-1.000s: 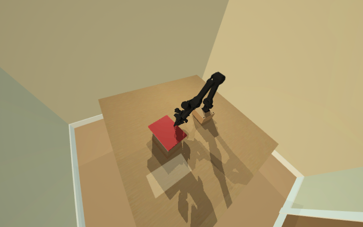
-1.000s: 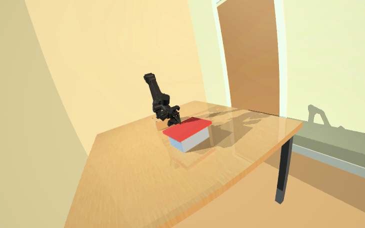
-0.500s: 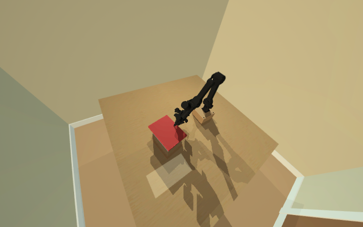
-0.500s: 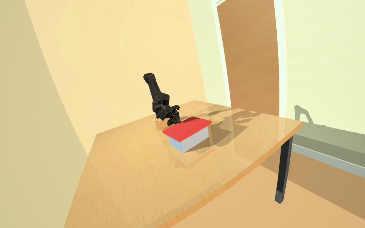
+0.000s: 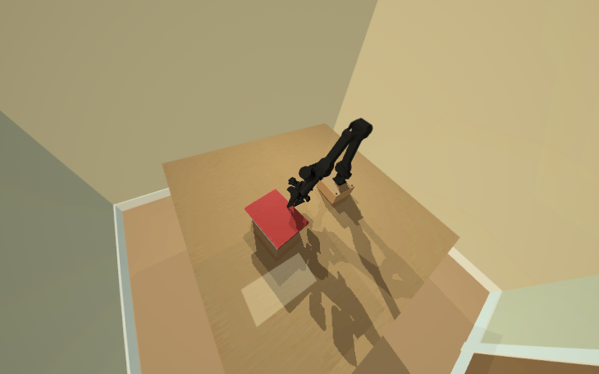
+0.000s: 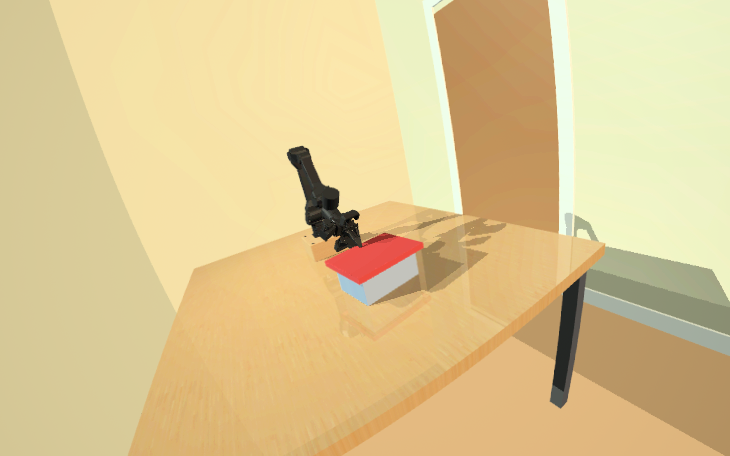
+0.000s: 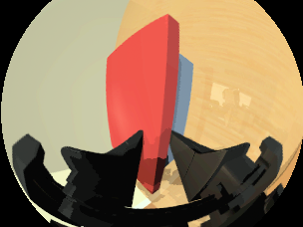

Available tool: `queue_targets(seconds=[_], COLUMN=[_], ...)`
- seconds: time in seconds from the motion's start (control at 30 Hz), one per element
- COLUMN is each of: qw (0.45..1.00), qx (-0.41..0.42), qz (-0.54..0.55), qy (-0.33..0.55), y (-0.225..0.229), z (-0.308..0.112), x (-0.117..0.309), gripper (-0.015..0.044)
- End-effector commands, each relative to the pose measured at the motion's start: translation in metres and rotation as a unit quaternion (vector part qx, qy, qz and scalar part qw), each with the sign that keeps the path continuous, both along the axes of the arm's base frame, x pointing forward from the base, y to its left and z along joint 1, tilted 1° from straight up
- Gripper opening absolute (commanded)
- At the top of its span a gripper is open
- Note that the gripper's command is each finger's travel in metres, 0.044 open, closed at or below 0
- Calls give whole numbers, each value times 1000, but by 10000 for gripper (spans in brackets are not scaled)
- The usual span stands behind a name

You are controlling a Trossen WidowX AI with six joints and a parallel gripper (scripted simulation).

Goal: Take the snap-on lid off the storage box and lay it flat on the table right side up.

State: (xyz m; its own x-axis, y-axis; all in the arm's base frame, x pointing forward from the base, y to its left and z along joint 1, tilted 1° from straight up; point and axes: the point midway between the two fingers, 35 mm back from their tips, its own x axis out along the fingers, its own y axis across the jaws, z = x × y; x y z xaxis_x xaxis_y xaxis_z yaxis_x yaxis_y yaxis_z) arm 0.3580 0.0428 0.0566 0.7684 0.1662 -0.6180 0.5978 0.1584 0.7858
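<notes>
The storage box (image 5: 267,242) (image 6: 393,280) (image 7: 184,95) stands on the table, with pale grey and light blue sides. Its red lid (image 5: 272,216) (image 6: 376,257) (image 7: 135,90) lies flat on top, right side up, with its rim overhanging the walls. My gripper (image 5: 291,205) (image 6: 351,246) (image 7: 155,133) is shut on the lid's edge on the side facing the arm's base. In the wrist view one finger is on the lid's top face and the other is on its underside, beside the box wall. The exact contact under the rim is hidden.
The arm's wooden base block (image 5: 334,193) (image 6: 318,249) stands close behind the gripper. A pale rectangular patch (image 5: 260,306) shows on the table (image 5: 208,185) (image 6: 232,351) beyond the box. The table's edges drop to the floor.
</notes>
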Motion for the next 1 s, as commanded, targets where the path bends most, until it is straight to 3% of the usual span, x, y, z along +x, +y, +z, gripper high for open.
queue_targets(seconds=[0.0,0.97], qw=[1000,1000], qx=[0,0], qz=[0,0], qy=[-2,-2], y=[0,0], z=[3,9], x=[0,-1], gripper=[0,0])
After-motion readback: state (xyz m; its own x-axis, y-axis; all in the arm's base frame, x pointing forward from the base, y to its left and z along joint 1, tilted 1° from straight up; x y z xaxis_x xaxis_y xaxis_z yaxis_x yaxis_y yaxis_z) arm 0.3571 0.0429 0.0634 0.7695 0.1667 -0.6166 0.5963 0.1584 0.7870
